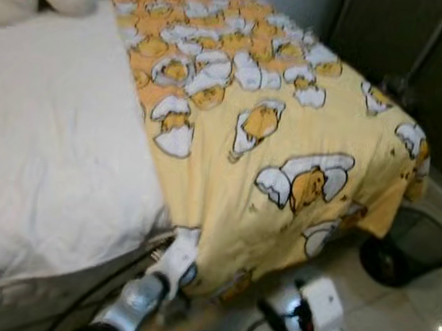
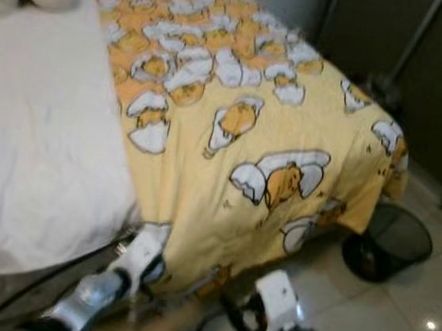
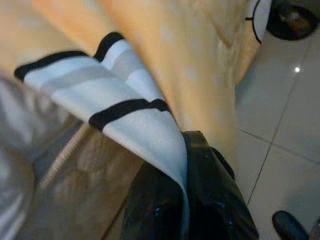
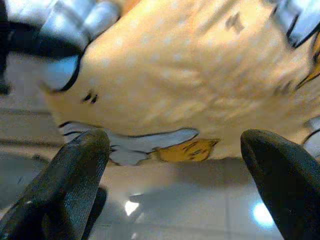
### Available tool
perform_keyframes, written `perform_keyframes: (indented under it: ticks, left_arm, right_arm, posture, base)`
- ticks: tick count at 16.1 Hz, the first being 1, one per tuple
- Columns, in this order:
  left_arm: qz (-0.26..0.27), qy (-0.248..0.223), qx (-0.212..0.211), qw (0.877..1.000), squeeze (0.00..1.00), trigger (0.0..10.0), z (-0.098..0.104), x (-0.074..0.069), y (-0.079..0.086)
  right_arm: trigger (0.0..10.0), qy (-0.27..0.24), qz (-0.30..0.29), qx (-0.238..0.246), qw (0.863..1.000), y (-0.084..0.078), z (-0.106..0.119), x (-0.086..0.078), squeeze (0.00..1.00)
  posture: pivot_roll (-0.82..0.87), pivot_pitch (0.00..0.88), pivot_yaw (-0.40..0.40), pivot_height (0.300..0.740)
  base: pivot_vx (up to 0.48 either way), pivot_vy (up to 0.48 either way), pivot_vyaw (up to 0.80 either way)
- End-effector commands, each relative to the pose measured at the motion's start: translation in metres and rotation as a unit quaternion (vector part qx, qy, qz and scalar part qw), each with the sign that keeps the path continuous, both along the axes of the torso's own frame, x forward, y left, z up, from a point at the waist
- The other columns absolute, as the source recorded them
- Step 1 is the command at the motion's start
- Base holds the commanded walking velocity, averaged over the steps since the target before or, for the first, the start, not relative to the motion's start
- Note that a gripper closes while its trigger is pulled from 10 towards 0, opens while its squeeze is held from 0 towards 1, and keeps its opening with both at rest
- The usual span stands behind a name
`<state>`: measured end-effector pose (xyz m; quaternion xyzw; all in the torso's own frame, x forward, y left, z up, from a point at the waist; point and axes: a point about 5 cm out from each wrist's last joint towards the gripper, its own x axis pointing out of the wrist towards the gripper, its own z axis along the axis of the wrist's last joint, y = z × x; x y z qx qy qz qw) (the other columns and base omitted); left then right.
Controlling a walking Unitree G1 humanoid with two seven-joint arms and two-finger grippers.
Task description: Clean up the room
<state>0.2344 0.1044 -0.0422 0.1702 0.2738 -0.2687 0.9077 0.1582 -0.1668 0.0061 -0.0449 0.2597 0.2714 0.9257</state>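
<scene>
One tool [image 3: 187,200] clamped on blanket [image 3: 145,125].

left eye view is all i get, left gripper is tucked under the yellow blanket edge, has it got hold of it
Observer: Yes. In the left wrist view the left gripper is shut on the blanket's edge.
Operator: and the right one
Observer: The right gripper is open, fingers wide apart, facing the hanging blanket hem, not touching it.
Operator: anything under it
Observer: Glossy floor tile lies below the open fingers.
</scene>
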Motion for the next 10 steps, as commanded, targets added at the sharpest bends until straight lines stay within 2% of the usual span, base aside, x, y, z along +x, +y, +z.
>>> perform_keyframes:
  ticks: [1, 2, 3, 4, 5, 6, 7, 8, 9, 10]
  left_arm:
    - [-0.034, 0.058, 0.022, 0.997, 1.00, 10.0, -0.019, -0.025, -0.005]
    - [0.006, 0.017, 0.017, 1.000, 1.00, 10.0, -0.010, -0.012, 0.002]
    - [0.023, -0.002, 0.013, 1.000, 1.00, 10.0, -0.006, -0.007, 0.005]
    - [0.083, -0.072, -0.007, 0.994, 1.00, 10.0, 0.011, 0.010, 0.015]
    - [0.158, -0.141, -0.030, 0.977, 1.00, 10.0, 0.032, 0.026, 0.026]
    - [0.202, -0.168, -0.044, 0.964, 1.00, 10.0, 0.043, 0.034, 0.033]
    - [0.246, -0.194, -0.076, 0.947, 1.00, 10.0, 0.059, 0.044, 0.041]
    - [0.274, -0.224, -0.096, 0.930, 1.00, 10.0, 0.076, 0.050, 0.048]
    - [0.285, -0.238, -0.100, 0.923, 1.00, 10.0, 0.083, 0.052, 0.052]
    - [0.301, -0.274, -0.113, 0.906, 1.00, 10.0, 0.102, 0.056, 0.057]
  right_arm:
    - [10.0, -0.012, 0.004, 0.003, 1.000, 0.002, 0.004, 0.005, 0.00]
    - [10.0, -0.020, -0.004, 0.002, 1.000, 0.001, 0.004, 0.006, 0.00]
    - [10.0, -0.025, -0.009, 0.001, 1.000, 0.000, 0.005, 0.007, 0.00]
    - [10.0, -0.039, -0.026, -0.005, 0.999, -0.003, 0.007, 0.013, 0.00]
    - [10.0, -0.061, -0.054, -0.018, 0.997, -0.010, 0.010, 0.023, 0.00]
    - [10.0, -0.079, -0.072, -0.025, 0.994, -0.013, 0.014, 0.031, 0.00]
    - [10.0, -0.112, -0.103, -0.042, 0.988, -0.014, 0.022, 0.047, 0.00]
    - [10.0, -0.135, -0.124, -0.026, 0.983, -0.011, 0.035, 0.062, 0.00]
    - [10.0, -0.142, -0.129, -0.013, 0.981, -0.009, 0.040, 0.067, 0.00]
    - [10.0, -0.168, -0.150, 0.014, 0.974, -0.007, 0.054, 0.081, 0.00]
  posture:
    - [-0.24, 0.085, 0.000, 0.740]
    - [-0.25, 0.081, 0.002, 0.740]
    - [-0.24, 0.080, 0.003, 0.740]
    - [-0.24, 0.078, 0.004, 0.740]
    - [-0.23, 0.072, 0.006, 0.740]
    - [-0.22, 0.066, 0.008, 0.740]
    - [-0.21, 0.055, 0.011, 0.740]
    - [-0.20, 0.028, 0.018, 0.740]
    - [-0.20, 0.023, 0.020, 0.740]
    - [-0.18, 0.000, 0.026, 0.740]
  base:
    - [0.000, 0.000, 0.00]
    - [0.000, 0.000, 0.00]
    - [0.000, 0.000, 0.00]
    - [0.000, 0.000, 0.00]
    - [0.000, 0.000, 0.00]
    - [0.000, 0.000, 0.00]
    - [0.000, 0.000, 0.00]
    - [0.000, 0.000, 0.00]
    - [0.000, 0.000, 0.00]
    - [0.000, 0.000, 0.00]
